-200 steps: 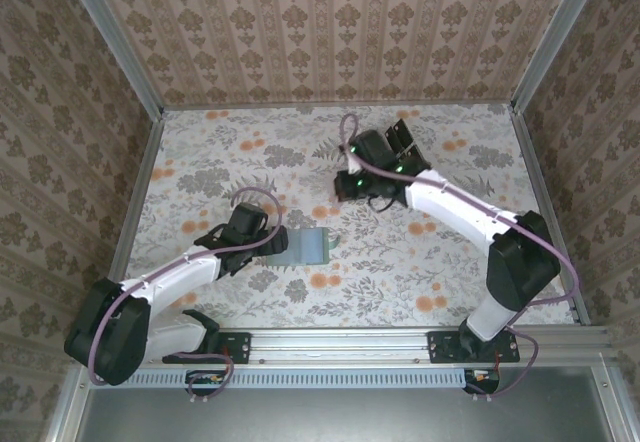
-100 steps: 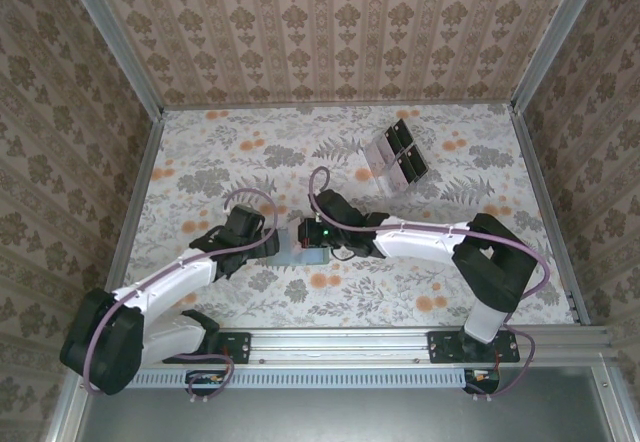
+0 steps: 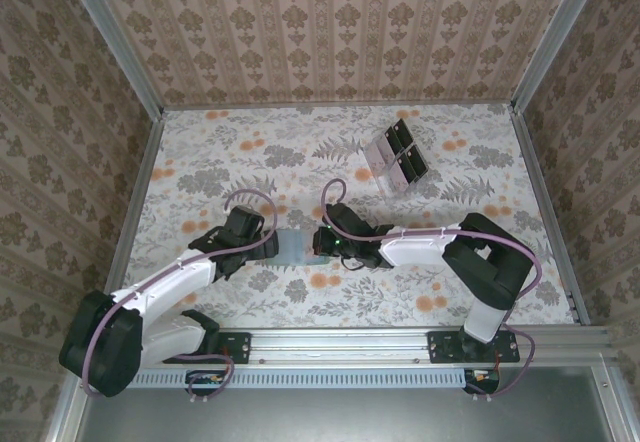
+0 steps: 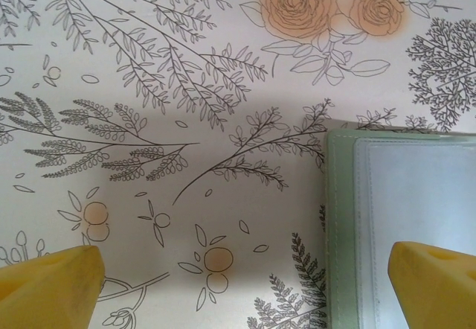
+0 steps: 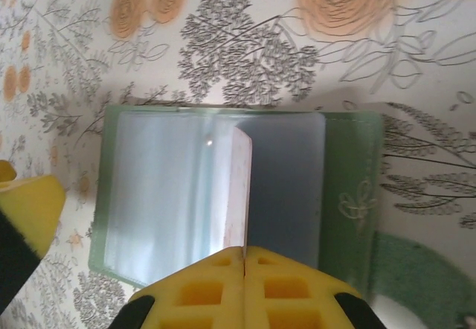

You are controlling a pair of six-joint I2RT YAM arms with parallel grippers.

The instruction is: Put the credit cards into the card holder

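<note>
The card holder (image 5: 163, 195) lies open on the flowered table, dull green with a pale clear pocket inside. My right gripper (image 5: 244, 258) is shut on a pinkish-white credit card (image 5: 239, 187). The card stands on edge over the holder's middle, its far end at the pocket. In the top view the right gripper (image 3: 322, 246) is at the holder's (image 3: 297, 247) right edge. The left gripper (image 3: 272, 247) is at the holder's left edge. In the left wrist view that gripper (image 4: 242, 288) is open, one finger over bare table and the other over the holder (image 4: 401, 217).
A clear rack (image 3: 397, 159) with dark square panels stands at the back right, pale card edges at its left side. Wallpapered walls and metal rails enclose the flowered table (image 3: 200, 162). The holder's green flap (image 5: 416, 277) lies spread to the right.
The right arm swung from the rack at the back down to the card holder, carrying the card, and then settled at its right edge. The left arm barely moved.
</note>
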